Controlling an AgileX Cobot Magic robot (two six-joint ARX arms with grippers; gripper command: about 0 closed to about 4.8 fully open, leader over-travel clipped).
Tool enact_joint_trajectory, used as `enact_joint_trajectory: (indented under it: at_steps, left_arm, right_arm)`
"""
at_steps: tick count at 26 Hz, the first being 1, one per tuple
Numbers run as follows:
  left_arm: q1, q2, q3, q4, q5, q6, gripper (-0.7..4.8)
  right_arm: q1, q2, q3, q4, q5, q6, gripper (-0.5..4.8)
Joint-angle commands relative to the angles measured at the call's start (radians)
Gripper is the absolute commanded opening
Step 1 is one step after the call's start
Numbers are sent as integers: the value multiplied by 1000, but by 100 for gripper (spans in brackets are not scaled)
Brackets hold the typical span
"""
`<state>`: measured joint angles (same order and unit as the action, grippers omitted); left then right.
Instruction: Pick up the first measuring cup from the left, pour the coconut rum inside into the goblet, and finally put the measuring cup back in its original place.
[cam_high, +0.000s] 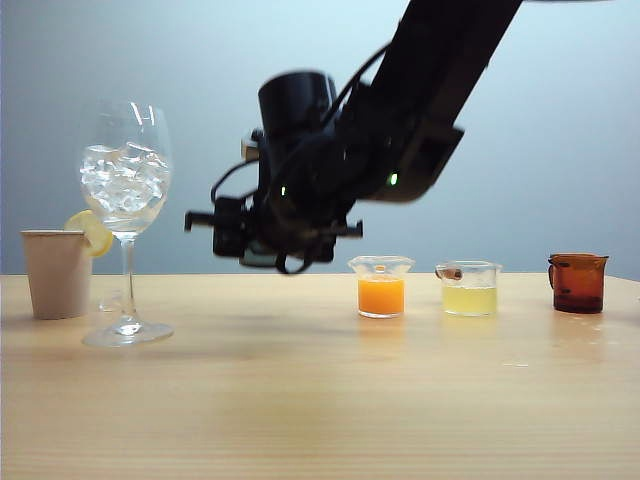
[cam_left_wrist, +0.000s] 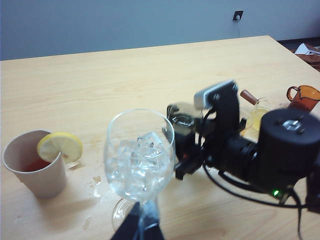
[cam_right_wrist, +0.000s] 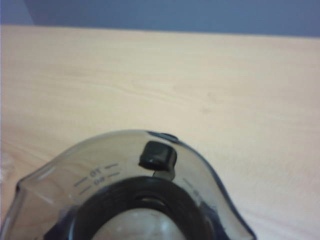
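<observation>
The smoky grey measuring cup (cam_right_wrist: 125, 170) fills the lower part of the right wrist view, seen from over its rim, with pale greyish coconut rum (cam_right_wrist: 145, 227) in its bottom. My right gripper (cam_high: 240, 238) reaches across to the left of the middle and is shut on the cup, which shows as a small grey vessel (cam_left_wrist: 182, 119) at the gripper's front. The cup hides the fingers in the right wrist view. The goblet (cam_high: 126, 190) with ice cubes stands upright at the left, a short way from that gripper. My left gripper (cam_left_wrist: 142, 220) hangs well back from the goblet (cam_left_wrist: 140, 155), fingers together, holding nothing.
A beige paper cup (cam_high: 57, 273) with a lemon slice stands left of the goblet. To the right stand a cup of orange liquid (cam_high: 381, 287), a cup of pale yellow liquid (cam_high: 469, 290) and an amber-brown cup (cam_high: 578, 283). Water drops (cam_left_wrist: 95, 182) lie by the goblet's foot.
</observation>
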<state>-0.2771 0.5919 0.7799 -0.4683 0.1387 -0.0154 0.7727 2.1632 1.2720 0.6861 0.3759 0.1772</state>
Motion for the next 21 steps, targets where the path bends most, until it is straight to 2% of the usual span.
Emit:
enact_joint_trajectory:
  at_steps: [1,4,11,13,17,21]
  left_arm:
    - [2,-2,3,10,3,4,-3]
    - [2,-2,3,10,3,4,-3]
    - [2,-2,3,10,3,4,-3]
    - [2,-2,3,10,3,5,-3]
    - [2,-2,3,10,3,4,-3]
    - [2,-2,3,10,3,4,-3]
  right_arm:
    - [2,-65,6,-46,-32,-48,236]
    - [2,-137,6,-118,-80,-74,236]
    - [4,-278,6,-146,-172,-127,237]
    - [4,-321,6,-181,-230,-138,237]
    - [5,-366,15,-236,-280,-150,238]
    - [8,-375,130,-391,-403,-194,237]
